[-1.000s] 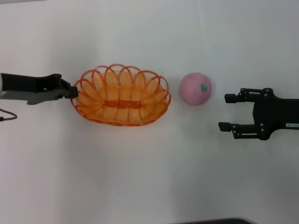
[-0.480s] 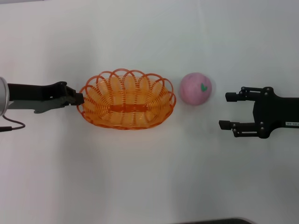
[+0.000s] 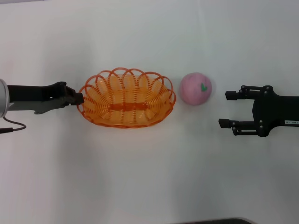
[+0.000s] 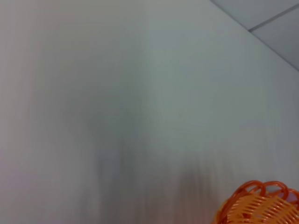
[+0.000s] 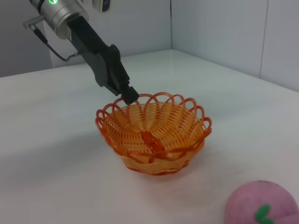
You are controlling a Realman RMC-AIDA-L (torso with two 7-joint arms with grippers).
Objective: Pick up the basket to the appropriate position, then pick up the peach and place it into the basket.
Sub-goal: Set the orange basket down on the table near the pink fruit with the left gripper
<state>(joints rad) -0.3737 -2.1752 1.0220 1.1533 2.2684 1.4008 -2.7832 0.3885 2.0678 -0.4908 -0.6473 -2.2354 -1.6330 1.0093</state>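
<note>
Item 1. Counter (image 3: pixel 149 186): plain white surface carrying everything listed; its nearest stretch, on the robot's side of the basket, is bare.

Item 2. Right gripper (image 3: pixel 226 109): black, to the right of the basket and beyond the peach from it, slightly nearer the robot than the peach. Fingers spread apart, holding nothing, tips aimed toward the basket. The peach lies just off the upper fingertip, apart from it.

Item 3. Basket (image 3: pixel 127 98): orange woven plastic, oval, scalloped rim, resting on the counter, upright, mouth up. Long axis runs left to right across the robot's front. Nothing inside it. The landmark for all other entries.

Item 4. Left gripper (image 3: pixel 77 97): black, at the basket's left end, fingers pinched together on a rim loop; the right wrist view (image 5: pixel 131 97) shows the tips closed over the scallop. Arm extends away from the basket to the left.

Item 5. Peach (image 3: pixel 196 88): pink, round, close beside the basket's right end with a narrow gap, slightly farther from the robot than the basket's centre. Being round, it has no long axis; green leaf mark faces up and toward the right gripper.

Note on handling: the peach sits between basket and right gripper, so the right arm is clearly the nearer one. Judged step: basket apparently placed; a short reach toward the basket, angled slightly away from the robot, would bring the peach between the fingers.
</note>
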